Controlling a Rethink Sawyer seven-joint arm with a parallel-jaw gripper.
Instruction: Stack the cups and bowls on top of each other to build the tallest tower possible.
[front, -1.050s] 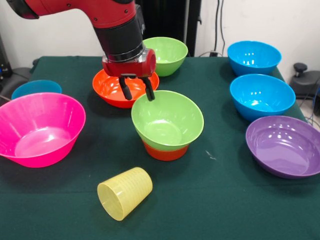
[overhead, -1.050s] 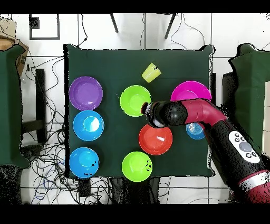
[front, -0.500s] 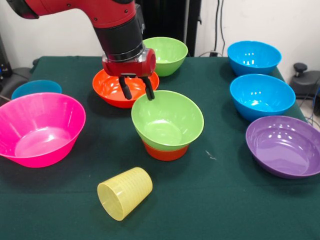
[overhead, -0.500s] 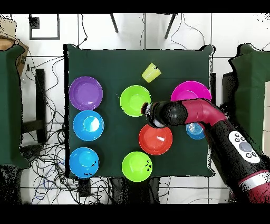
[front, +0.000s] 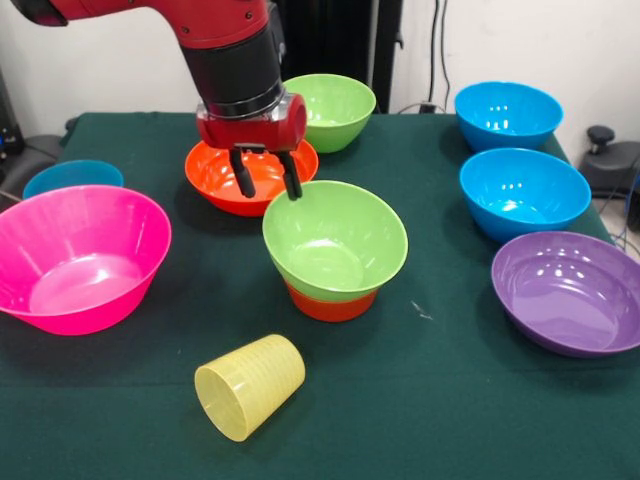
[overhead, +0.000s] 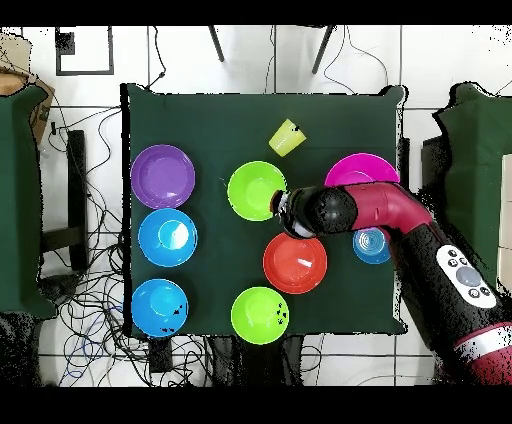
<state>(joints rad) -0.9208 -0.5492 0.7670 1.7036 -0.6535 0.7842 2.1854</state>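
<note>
Front view, left to right. Small blue bowl (front: 72, 176) at the far left edge of the desk (front: 450, 400), partly behind the big pink bowl (front: 80, 258), which sits upright, mouth up. Gripper (front: 265, 186) hangs from the red arm (front: 225, 45), fingers spread a moderate gap apart, holding nothing; tips are over the near edge of the wide orange bowl (front: 225, 180) and just above the far rim of the tower's lime green bowl (front: 335, 240), contact with that rim not clear. Tower (front: 333, 262) near desk centre: that lime green bowl nested upright in a small orange bowl (front: 330, 304), only two pieces high. In front of it the pale-yellow cup (front: 250, 386) lies on its side, apart from the tower, long axis running near-left to far-right, open mouth facing the near-left. Second lime green bowl (front: 335, 110) upright at the back, behind the wide orange one. Right side: two blue bowls, far one (front: 507, 115) and nearer one (front: 524, 192), then the purple bowl (front: 570, 292) nearest, all upright and separate.

Overhead view: gripper body sits between the centre green bowl (overhead: 256, 190) and the orange bowl (overhead: 296, 263); the arm partly covers the pink bowl (overhead: 362, 170).
</note>
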